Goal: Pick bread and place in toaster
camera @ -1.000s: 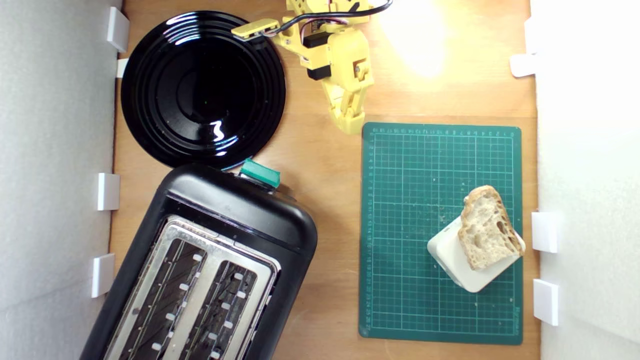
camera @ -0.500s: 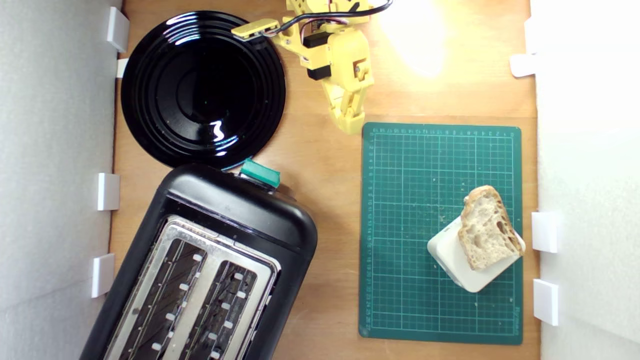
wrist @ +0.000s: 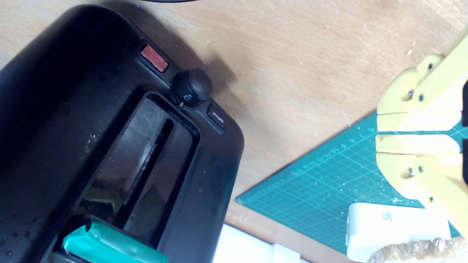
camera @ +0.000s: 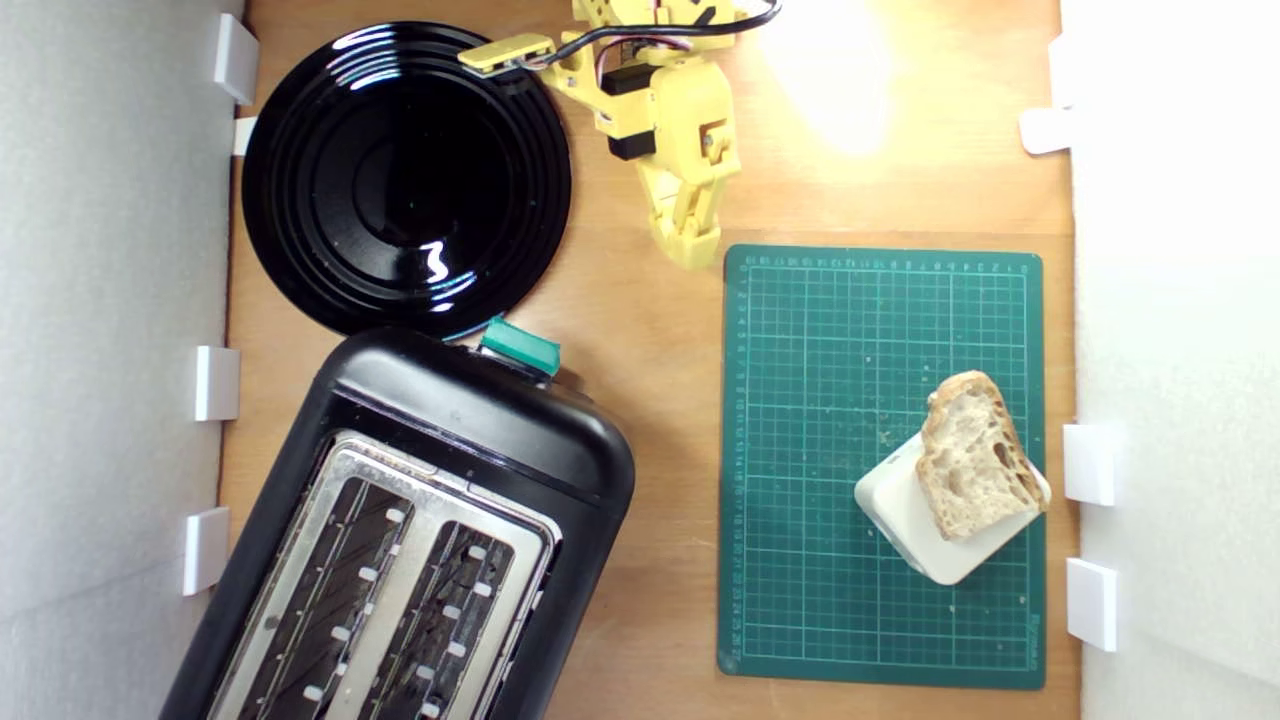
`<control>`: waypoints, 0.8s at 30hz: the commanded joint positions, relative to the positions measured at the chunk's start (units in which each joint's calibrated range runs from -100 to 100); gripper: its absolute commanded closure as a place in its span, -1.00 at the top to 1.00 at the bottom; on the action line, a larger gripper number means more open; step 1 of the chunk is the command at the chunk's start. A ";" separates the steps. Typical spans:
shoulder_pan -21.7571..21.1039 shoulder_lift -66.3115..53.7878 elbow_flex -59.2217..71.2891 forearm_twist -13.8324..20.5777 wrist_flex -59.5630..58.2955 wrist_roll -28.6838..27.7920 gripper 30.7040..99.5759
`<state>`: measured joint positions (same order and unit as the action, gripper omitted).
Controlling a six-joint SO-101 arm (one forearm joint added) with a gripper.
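The bread (camera: 972, 470), a holey slice with tan crust, leans on a cream block (camera: 905, 520) at the right side of the green cutting mat (camera: 820, 400). My yellow gripper (camera: 691, 255) hovers far from it, just beyond the mat's far left corner in the exterior view, nearly shut and holding nothing. The black toaster (camera: 470, 420) with its silver top and green lever (camera: 520, 347) fills the lower left. In the wrist view my gripper (wrist: 378, 133) has its jaws nearly shut, the toaster (wrist: 44, 109) lies close by, and a sliver of the bread (wrist: 413, 252) shows over the block (wrist: 395, 228).
A round black plate (camera: 405, 180) sits at the upper left of the exterior view, just behind the toaster. White clips (camera: 1090, 465) line both side walls. Bare wood (camera: 660, 330) separates toaster and mat.
My gripper has shifted slightly toward the exterior view's left. Bread, block and toaster have not moved.
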<state>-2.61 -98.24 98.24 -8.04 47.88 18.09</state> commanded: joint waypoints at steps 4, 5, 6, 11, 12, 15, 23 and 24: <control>-0.05 -0.85 0.21 0.43 0.16 -0.01 -0.60; -0.05 -0.85 0.21 0.43 0.16 0.04 -0.60; -0.05 -0.85 0.21 0.43 0.16 0.04 -0.60; -0.05 -0.85 0.21 0.33 0.16 -0.12 -0.60; -0.05 -0.85 0.21 0.33 0.16 -0.12 -0.59; -0.05 -0.93 0.30 0.33 0.07 0.20 -0.60; -0.05 -0.93 0.30 0.24 0.07 0.15 -0.60; -0.05 -0.93 0.30 0.24 0.07 0.15 -0.60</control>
<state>-2.70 -98.24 98.24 -7.86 47.88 18.09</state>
